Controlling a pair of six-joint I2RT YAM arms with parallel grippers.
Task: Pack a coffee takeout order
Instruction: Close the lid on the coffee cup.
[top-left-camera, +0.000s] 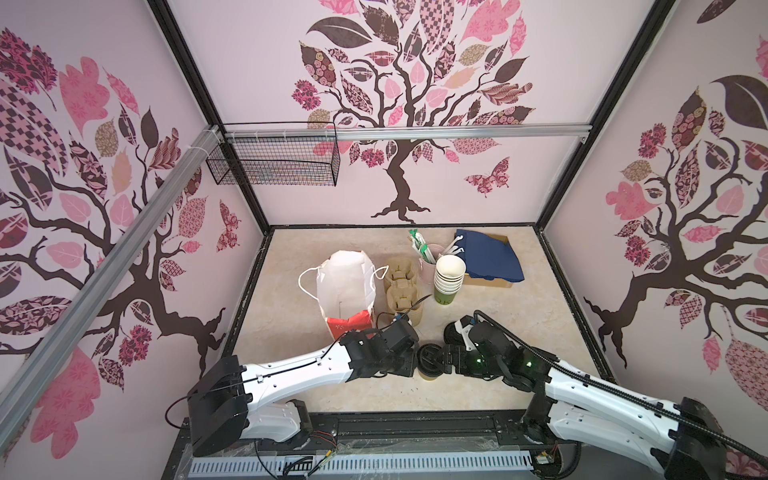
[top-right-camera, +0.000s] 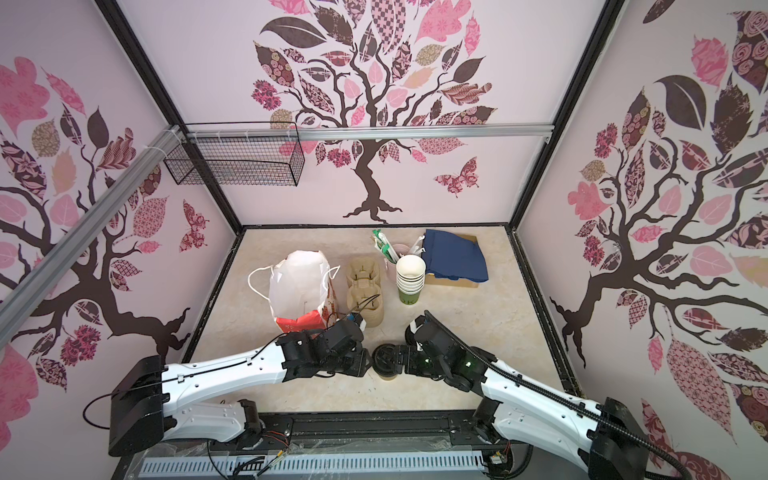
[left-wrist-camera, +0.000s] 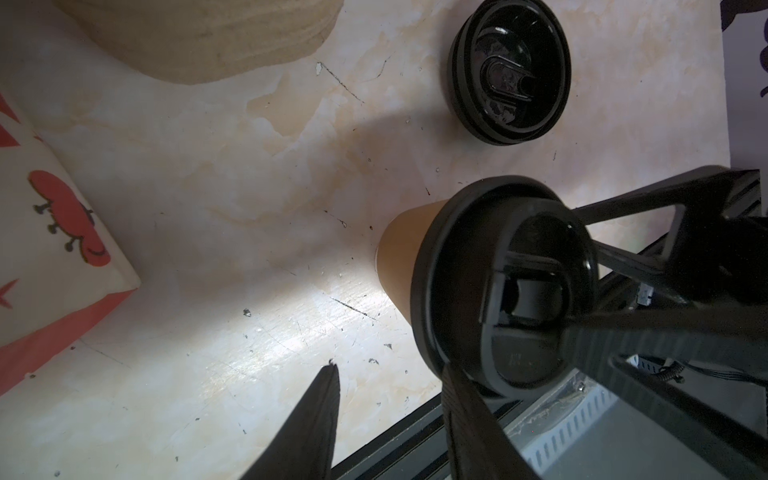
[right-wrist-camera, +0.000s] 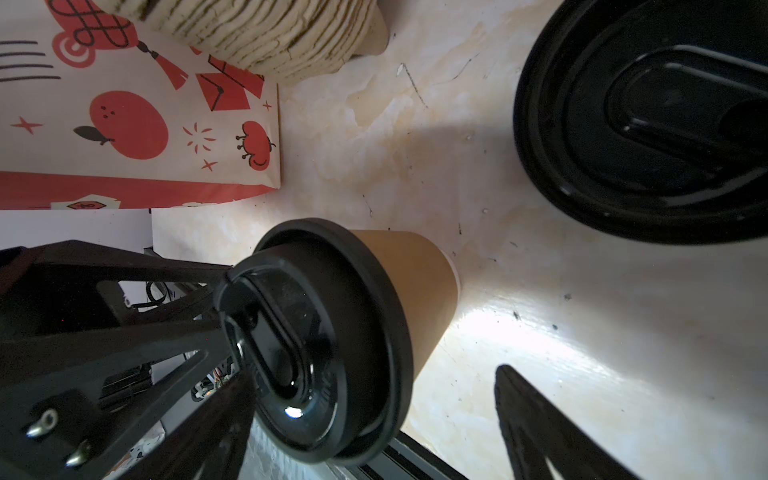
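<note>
A small brown paper cup with a black lid stands near the table's front edge, between my two grippers. My left gripper is open; one finger lies against the lid's rim, and nothing sits between its jaws. My right gripper is open wide and reaches over the lid from the other side, its far finger clear of the cup. The tan carrier stack stands behind the left gripper. Navy napkins lie on a cardboard box at the back right.
A white and red paper bag stands open left of the carriers. A stack of lidless cups and a pink cup of straws stand mid-back. Loose black lids lie beside the right arm. A wire basket hangs on the back wall.
</note>
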